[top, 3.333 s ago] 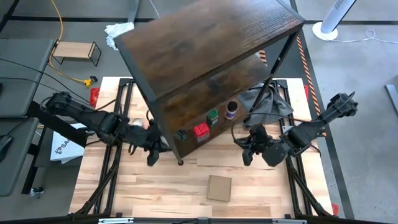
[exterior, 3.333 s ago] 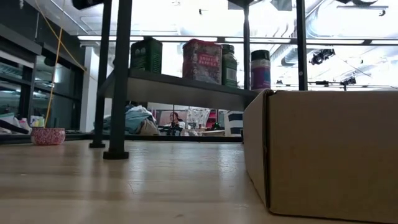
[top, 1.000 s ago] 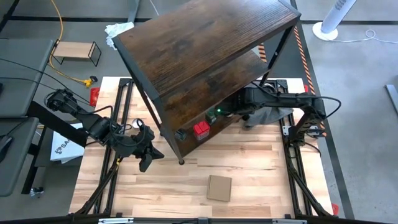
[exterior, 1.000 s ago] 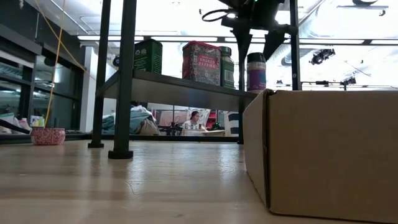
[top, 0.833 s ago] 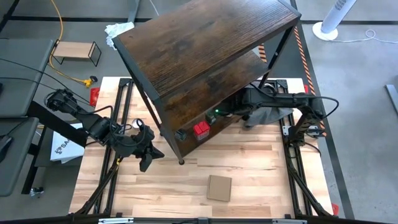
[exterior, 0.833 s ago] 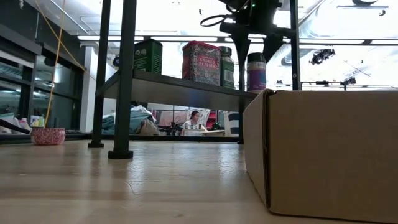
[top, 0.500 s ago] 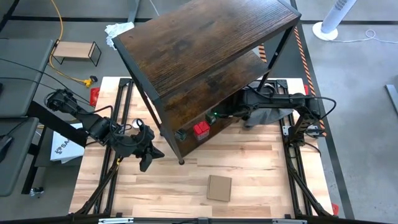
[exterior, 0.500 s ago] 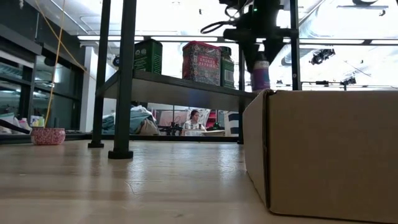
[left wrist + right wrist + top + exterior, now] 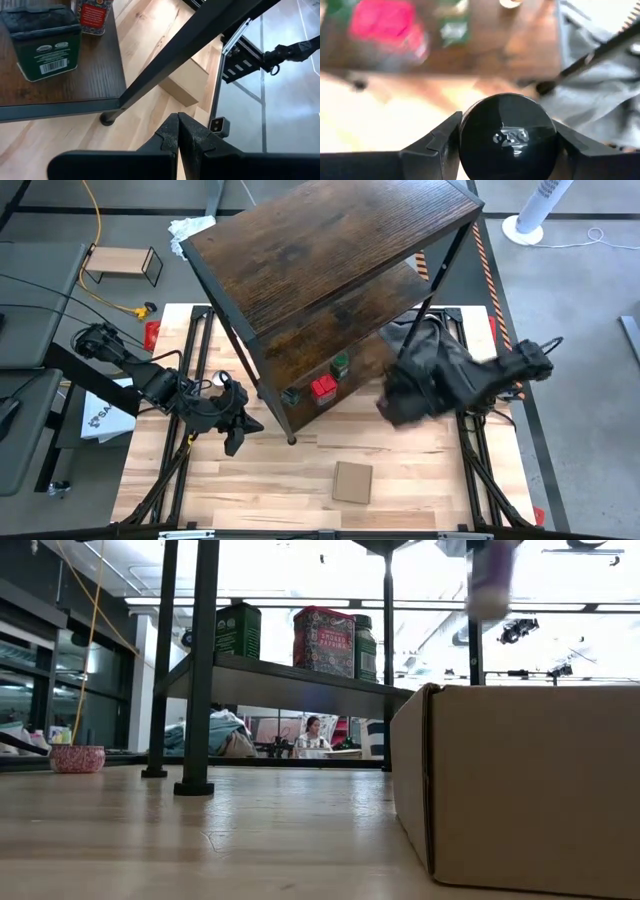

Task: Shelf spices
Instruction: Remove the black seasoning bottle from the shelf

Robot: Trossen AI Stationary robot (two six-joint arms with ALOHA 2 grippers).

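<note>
The shelf [image 9: 330,250] stands across the table's far half. On its lowest board stand a dark green tin [image 9: 290,395], a red tin [image 9: 323,388] and a green-lidded jar [image 9: 341,365]. My right gripper [image 9: 398,405] is blurred, just off the shelf's near right side, and shut on a spice jar [image 9: 490,585] with a dark round lid. My left gripper [image 9: 235,435] is shut on nothing, near the shelf's near left leg [image 9: 107,118]. My right gripper pinches the jar at its top, one finger [image 9: 440,142] on each side of the round lid [image 9: 507,135]. The wrist view looks down on the lid, with the table below it. In the low view the jar hangs clear of the shelf's board and above the table.
A flat cardboard box [image 9: 352,481] lies near the table's near edge and fills the low view's right. Grey cloth [image 9: 600,75] lies behind the shelf's right side. A pink bowl [image 9: 77,758] sits at the left. A small light-wood rack [image 9: 122,262] stands beyond the table's far left.
My right gripper has shut on the purple-labelled jar standing on the shelf's lowest board. It then swung quickly out from the shelf toward the table's near edge, lifting the jar clear of the board. The other spices have stayed in place.
</note>
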